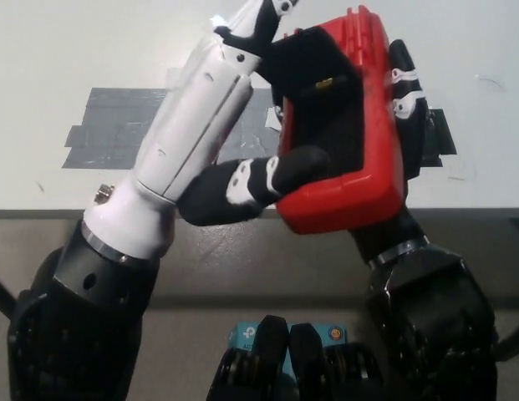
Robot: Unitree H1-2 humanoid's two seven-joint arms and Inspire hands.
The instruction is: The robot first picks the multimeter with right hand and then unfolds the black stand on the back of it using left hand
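Here, the red multimeter (359,125) is held back-up above the white table's (92,42) front edge, clasped from beneath by the black right hand (407,117). The black stand (305,63) is touched by the fingers (267,17) of the white left hand (211,117), with its thumb pressed against the casing's lower back. Grey tape (117,125) is seen behind.
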